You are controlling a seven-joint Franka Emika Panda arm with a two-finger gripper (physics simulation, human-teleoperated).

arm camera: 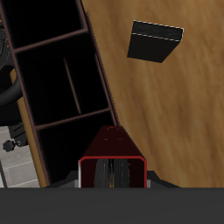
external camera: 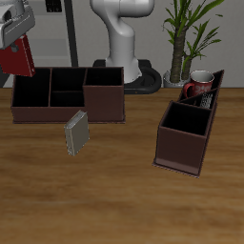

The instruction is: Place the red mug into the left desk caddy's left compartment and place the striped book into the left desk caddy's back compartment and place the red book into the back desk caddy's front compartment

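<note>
gripper (external camera: 16, 43) clamped on the red book (external camera: 16, 59), held in the air above the outer end of the back desk caddy (external camera: 67, 95); red mug (external camera: 199, 86) sits in the left desk caddy (external camera: 187, 132), striped book (external camera: 212, 86) just in front of it; grey book (external camera: 76, 133) upright on table (external camera: 114, 200).

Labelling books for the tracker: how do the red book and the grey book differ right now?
The red book hangs in the gripper above the back desk caddy; the grey book stands on the table, nearer the front edge. Red versus plain grey covers. Both look similar in size.
</note>
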